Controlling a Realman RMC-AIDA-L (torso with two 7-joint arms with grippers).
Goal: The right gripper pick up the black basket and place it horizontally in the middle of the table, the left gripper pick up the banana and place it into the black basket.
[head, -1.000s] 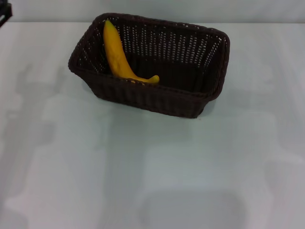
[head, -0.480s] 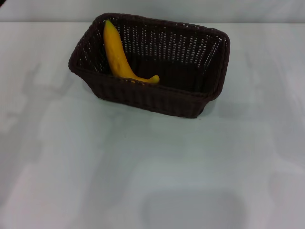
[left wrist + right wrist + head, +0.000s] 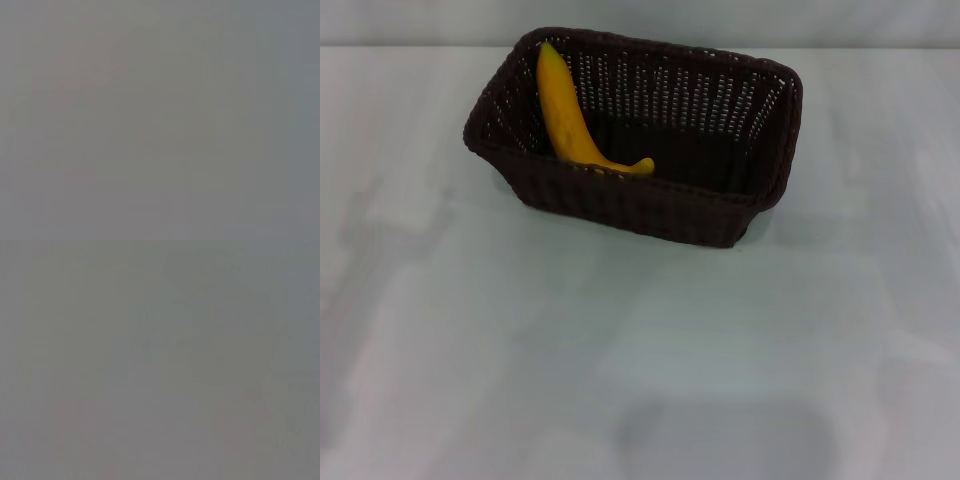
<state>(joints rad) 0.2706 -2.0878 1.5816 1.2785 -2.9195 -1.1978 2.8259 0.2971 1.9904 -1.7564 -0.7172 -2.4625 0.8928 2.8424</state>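
Note:
The black basket (image 3: pixel 720 215) stands on the white table (image 3: pixel 640 360), toward the far middle, its long side running roughly left to right. The yellow banana (image 3: pixel 565 110) lies inside it at its left end, leaning against the left wall with its stem end resting near the front rim. Neither gripper shows in the head view. Both wrist views show only a plain grey surface.
Bare white tabletop (image 3: pixel 430 300) surrounds the basket on the left, right and near sides. The table's far edge (image 3: pixel 880 46) runs just behind the basket.
A dark bit of the left arm at the top left corner has slid out of the head view. Basket and banana have not moved.

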